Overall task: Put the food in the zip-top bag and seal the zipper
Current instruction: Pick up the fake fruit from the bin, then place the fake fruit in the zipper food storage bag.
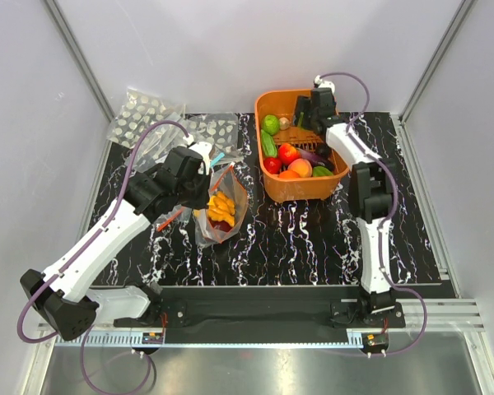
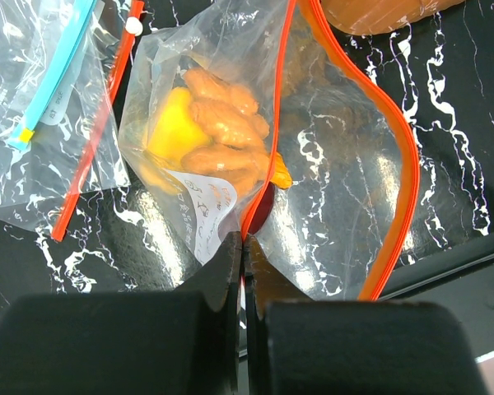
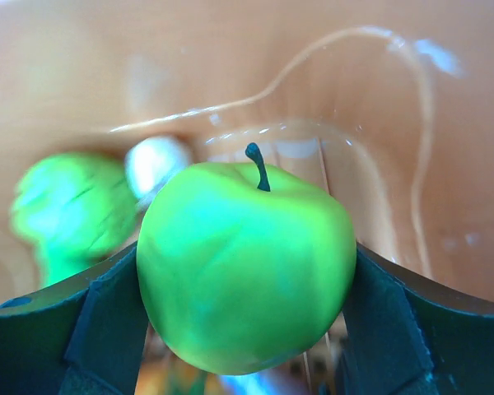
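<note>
Zip-top bag [image 1: 222, 206]: held up by its rim over the black marbled mat [image 1: 313, 239], just to the left-arm side of the basket [image 1: 305, 189]. It's clear, crinkly soft plastic and the mouth is gaping open.
Zipper [image 2: 410, 156]: thin red-orange strip, curving wavy around the mouth.
Food inside: bumpy orange pieces [image 2: 226, 123] and a yellow pepper [image 2: 174, 132] are sitting in the bag.
Left gripper [image 2: 243, 247]: pinching tight on one side of the zipper, no gap showing.
Right gripper [image 3: 245, 321]: squeezing a glossy green apple [image 3: 247, 263] between its pads, spread apple-wide, down in the smooth orange basket.
Views: the left wrist cam and the top cam are showing that pinch. Only the right wrist cam is showing the apple grip, with everything behind it blurry.
</note>
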Controlling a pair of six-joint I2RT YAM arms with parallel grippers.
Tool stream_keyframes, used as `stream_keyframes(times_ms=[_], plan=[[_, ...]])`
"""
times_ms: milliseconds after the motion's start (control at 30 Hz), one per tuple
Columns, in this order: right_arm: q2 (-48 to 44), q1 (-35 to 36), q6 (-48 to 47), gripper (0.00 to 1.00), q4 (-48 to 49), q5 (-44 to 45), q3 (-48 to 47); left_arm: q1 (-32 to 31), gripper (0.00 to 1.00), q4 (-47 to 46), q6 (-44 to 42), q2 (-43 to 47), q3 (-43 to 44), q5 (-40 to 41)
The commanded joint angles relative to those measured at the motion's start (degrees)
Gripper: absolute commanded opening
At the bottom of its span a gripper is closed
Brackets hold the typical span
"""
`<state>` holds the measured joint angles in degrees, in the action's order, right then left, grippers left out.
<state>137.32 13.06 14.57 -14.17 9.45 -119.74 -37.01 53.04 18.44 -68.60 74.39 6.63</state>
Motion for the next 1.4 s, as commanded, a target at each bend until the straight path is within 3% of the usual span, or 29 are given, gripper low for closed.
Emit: stream_keyframes(times_ms=[0, 400, 600, 833, 1100, 1367], plan=[[-13.9, 0.1, -3.8, 0.5, 4.7, -5.1, 5.1, 0.3, 0.0, -2.0, -0.2, 1.0, 0.9, -0.6], [-39.3, 4.8, -6.1, 0.5, 1.9, -22.1, 29.1, 0.2, 0.0, -0.6, -0.6, 0.7, 2.4, -3.6], [-52.1, 17.2, -6.0, 0.5, 2.3, -22.0, 41.5, 0.3, 0.0, -1.9, -0.5, 0.7, 2.3, -7.9], [-64.4, 28.2, 3.8, 0.49, 6.4, -20.3, 54.0, 0.4, 0.0, -1.9, -0.5, 1.4, 1.9, -8.5], [-61.7, 38.6, 6.0, 0.47, 6.6, -16.6, 54.3, 0.3, 0.0, -2.7, -0.3, 1.1, 1.4, -9.4], [-53.7, 40.1, 6.4, 0.48, 7.0, -10.8, 51.1, 0.5, 0.0, -2.1, -0.2, 2.3, 2.0, -8.1]])
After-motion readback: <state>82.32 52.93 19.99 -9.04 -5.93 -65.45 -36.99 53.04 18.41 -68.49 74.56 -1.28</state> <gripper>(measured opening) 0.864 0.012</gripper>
